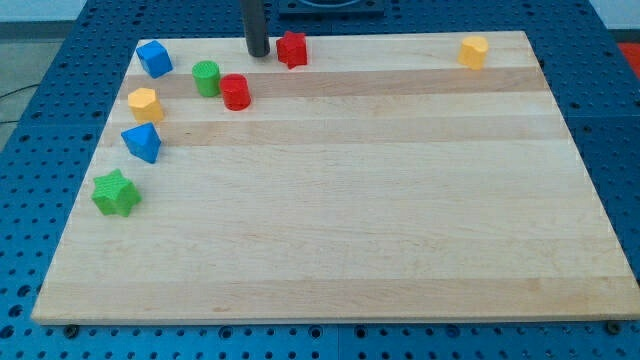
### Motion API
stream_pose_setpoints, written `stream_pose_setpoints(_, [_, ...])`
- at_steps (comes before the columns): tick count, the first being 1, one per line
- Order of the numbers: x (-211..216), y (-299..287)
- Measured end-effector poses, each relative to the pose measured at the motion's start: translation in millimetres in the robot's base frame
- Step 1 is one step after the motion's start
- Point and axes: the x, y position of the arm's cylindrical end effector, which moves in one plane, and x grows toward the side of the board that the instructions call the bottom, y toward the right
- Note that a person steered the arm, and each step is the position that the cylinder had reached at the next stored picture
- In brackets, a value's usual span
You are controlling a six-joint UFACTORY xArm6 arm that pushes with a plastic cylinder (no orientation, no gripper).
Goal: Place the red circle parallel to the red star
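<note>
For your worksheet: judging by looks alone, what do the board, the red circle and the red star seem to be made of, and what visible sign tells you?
Board: apparently wood, matt pale finish; lengthwise grain and plank-like strips show.
Red circle: probably plastic; uniform saturated colour, no grain, slight sheen.
Red star: likely the same plastic; same flat red, moulded-looking edges. My tip stands just to its left in the view.

surface: pale wooden board [330,230] | surround: blue perforated table [30,250] (evenly lit)
</note>
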Motion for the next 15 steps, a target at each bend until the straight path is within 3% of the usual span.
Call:
stream_pose_setpoints(1, [0.1,52.6])
stream_pose_setpoints(2, [2.2,64.8])
stream_pose_setpoints(3, [33.5,-15.8])
stream_pose_setpoints(5, [40.7,-38.6])
stream_pose_setpoints(7, [40.7,-104.4])
stream_pose_setpoints(10, [80.4,-15.0])
stream_pose_setpoints(12, [64.0,-51.3])
stream_pose_setpoints(15, [110.1,-82.3])
